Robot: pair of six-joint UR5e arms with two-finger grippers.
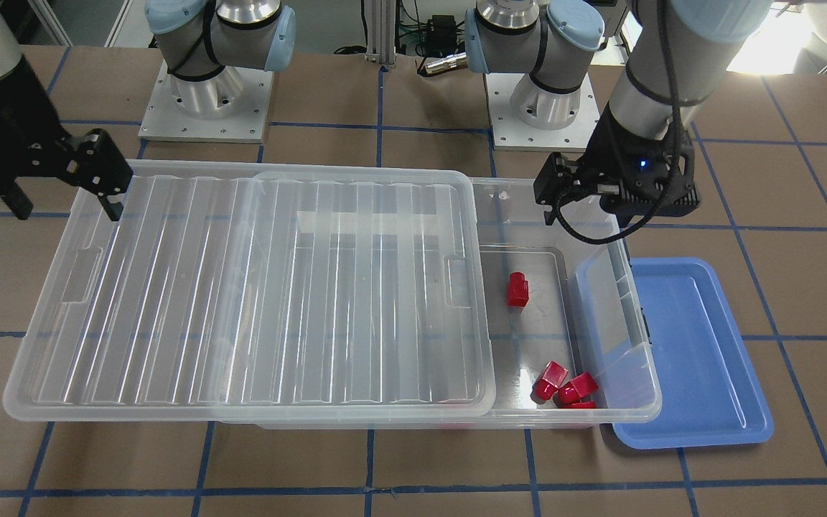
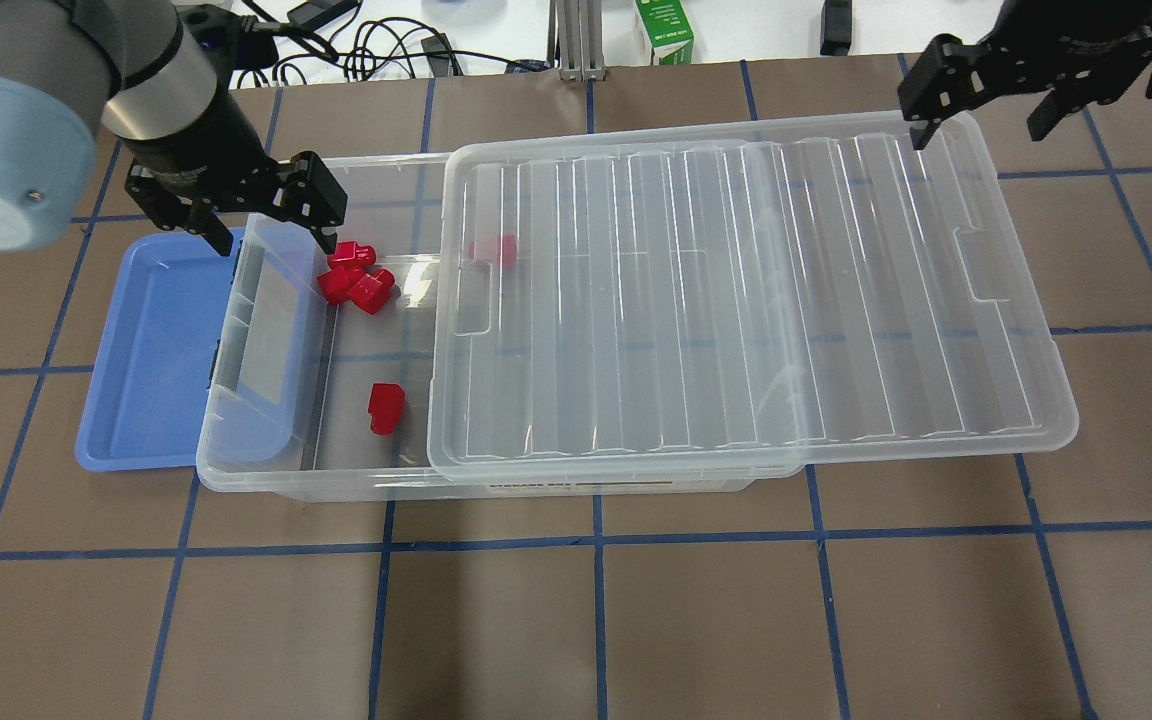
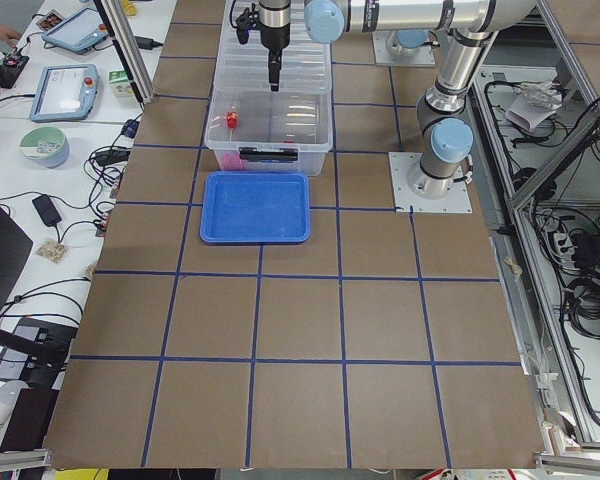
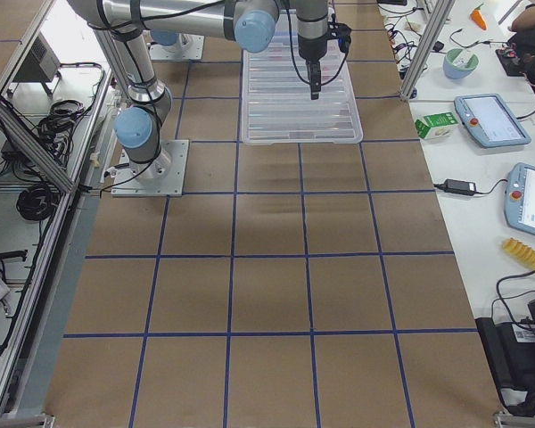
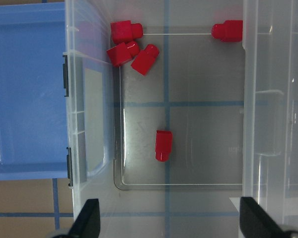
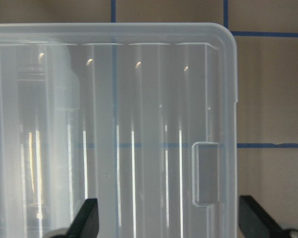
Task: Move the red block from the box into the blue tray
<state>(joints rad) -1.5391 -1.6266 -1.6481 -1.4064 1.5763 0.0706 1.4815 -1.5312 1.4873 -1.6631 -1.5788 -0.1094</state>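
Hovering over the box's (image 5: 203,148) uncovered end, the left claw (image 5: 169,225) is held spread and empty. One block (image 5: 164,146) is seen just ahead of it, centred between the fingers, its long axis crosswise to their closing line and bare floor all round it. A cluster (image 5: 124,49) is bunched against the end wall. A fifth block (image 5: 227,30) is half hidden by the lid (image 5: 275,124). The tray (image 5: 27,89) is set just beyond that wall on the desk (image 2: 596,620). The right claw (image 6: 169,225), likewise spread, is poised over the lid's far corner, well away.

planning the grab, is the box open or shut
Open: the lid is slid aside, baring the box end with the red blocks.
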